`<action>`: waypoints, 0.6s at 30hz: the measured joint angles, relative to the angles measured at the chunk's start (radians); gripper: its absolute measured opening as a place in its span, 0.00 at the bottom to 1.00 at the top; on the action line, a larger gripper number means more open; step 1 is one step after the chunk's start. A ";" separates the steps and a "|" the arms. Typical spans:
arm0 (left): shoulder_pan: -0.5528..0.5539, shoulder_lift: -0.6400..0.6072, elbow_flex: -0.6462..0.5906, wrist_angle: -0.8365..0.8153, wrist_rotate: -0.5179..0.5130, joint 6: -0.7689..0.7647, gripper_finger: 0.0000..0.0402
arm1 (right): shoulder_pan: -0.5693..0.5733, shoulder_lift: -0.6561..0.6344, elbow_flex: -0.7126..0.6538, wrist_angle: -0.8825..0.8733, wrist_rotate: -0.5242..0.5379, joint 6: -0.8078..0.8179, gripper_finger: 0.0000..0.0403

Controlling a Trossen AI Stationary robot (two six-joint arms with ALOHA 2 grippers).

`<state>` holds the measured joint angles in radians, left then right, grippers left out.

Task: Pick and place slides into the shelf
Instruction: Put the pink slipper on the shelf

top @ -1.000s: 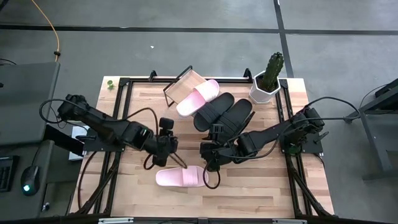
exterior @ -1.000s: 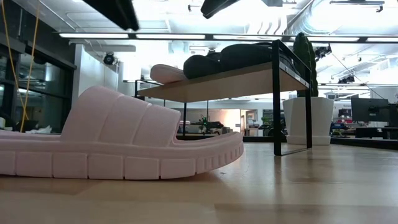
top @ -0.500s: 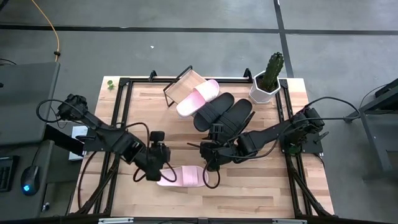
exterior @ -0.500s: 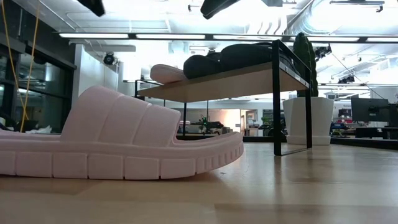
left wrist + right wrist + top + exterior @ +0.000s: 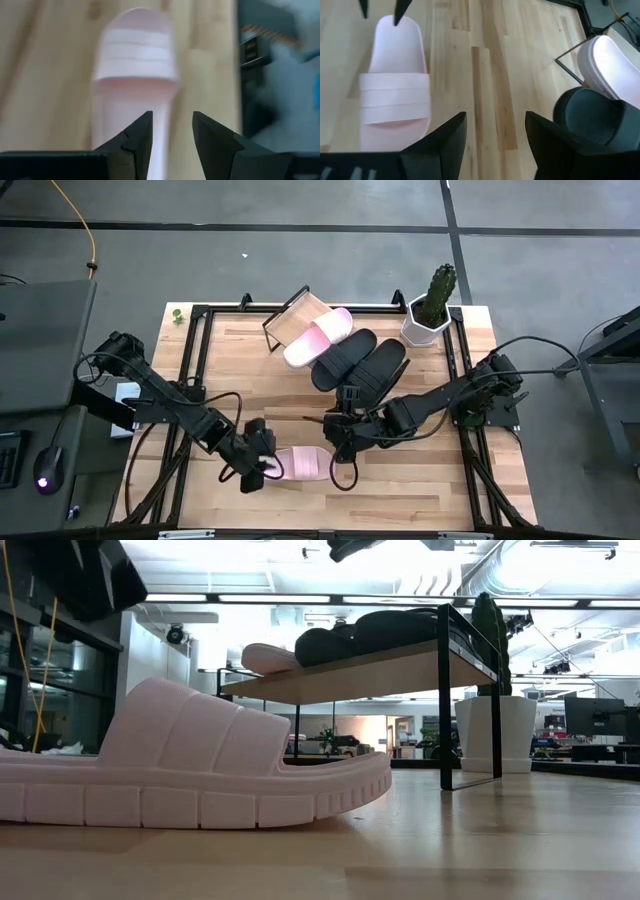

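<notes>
- Left end effector [image 5: 262, 468] low over the heel end of the loose pink slide [image 5: 300, 464], fingers [image 5: 137, 142] parted narrowly, one on each side of the slide's heel edge in the left wrist view, not clamped on it.
- Loose pink slide [image 5: 134, 95] flat on the wooden worktop [image 5: 400, 480] near its front edge, lying crosswise, strap [image 5: 395, 97] toward the right arm's side.
- Right end effector [image 5: 340, 442] hovering just beside the toe end of that slide, fingers [image 5: 447, 137] partly open, holding nothing.
- In the low view, same pink slide [image 5: 190, 765] filling the near left, sole on the boards.
- Shelf [image 5: 292, 320] at the back of the worktop, slanted wooden board on a thin black frame.
- On it, side by side: other pink slide [image 5: 317, 337], then two black slides [image 5: 345, 358] and [image 5: 378, 366] toward the right; bare board left at the left end.
- White pot with a cactus [image 5: 430, 305] just beside the shelf's right end, at the back right corner.
</notes>
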<state>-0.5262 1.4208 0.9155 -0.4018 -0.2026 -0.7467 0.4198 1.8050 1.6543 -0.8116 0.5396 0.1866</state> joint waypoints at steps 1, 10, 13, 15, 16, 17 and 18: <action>0.000 0.000 -0.016 0.049 0.011 -0.014 0.32 | 0.007 0.000 0.000 0.000 0.000 0.000 0.48; -0.012 0.008 -0.088 0.254 0.077 -0.132 0.32 | 0.085 0.000 0.000 0.000 0.002 0.018 0.48; -0.012 0.022 -0.089 0.257 0.080 -0.184 0.32 | 0.099 0.000 0.000 0.001 0.005 0.020 0.48; -0.011 0.033 -0.089 0.262 0.086 -0.208 0.32 | 0.105 0.000 0.000 0.000 0.005 0.024 0.48; -0.011 0.041 -0.089 0.263 0.088 -0.219 0.32 | 0.109 0.000 0.000 0.000 0.006 0.029 0.48; -0.011 0.049 -0.089 0.263 0.090 -0.227 0.32 | 0.112 0.000 0.000 0.000 0.006 0.036 0.48; -0.011 0.060 -0.089 0.278 0.096 -0.228 0.32 | 0.114 0.000 0.000 0.000 0.006 0.042 0.48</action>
<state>-0.5369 1.4809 0.8262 -0.1234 -0.1062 -0.9746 0.5337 1.8050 1.6543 -0.8116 0.5457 0.2288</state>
